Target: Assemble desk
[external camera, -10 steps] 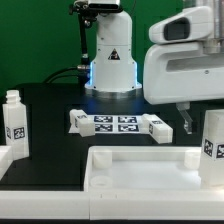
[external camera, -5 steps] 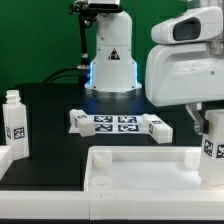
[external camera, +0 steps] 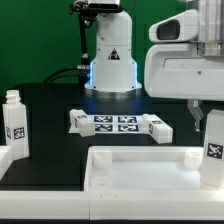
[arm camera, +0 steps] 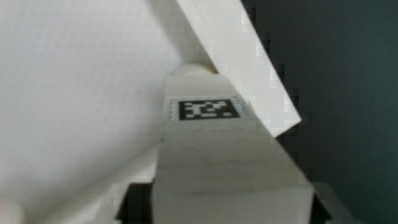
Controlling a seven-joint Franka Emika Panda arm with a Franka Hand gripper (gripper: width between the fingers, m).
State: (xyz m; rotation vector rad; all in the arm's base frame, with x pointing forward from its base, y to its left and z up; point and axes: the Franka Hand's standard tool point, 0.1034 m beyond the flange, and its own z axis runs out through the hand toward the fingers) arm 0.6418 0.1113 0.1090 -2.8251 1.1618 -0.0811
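Arm still sits at the exterior view's right.
Legs: four, two lying on the worktop and two upright, square tags on each; left leg (external camera: 14,122) at the exterior view's left, right leg (external camera: 213,140) under the arm.
Desk top (external camera: 140,158): one, in the foreground.
Jaws: gripping the right leg.

From here the white rimmed rectangular plastic desk top (external camera: 140,168) reads smooth and matt. The white plastic peg leg (external camera: 213,140) at the jaws looks the same, its square tag (arm camera: 210,108) printed flat black. The black worktop (external camera: 50,97) is dull, and the white base casing (external camera: 111,55) is glossy.
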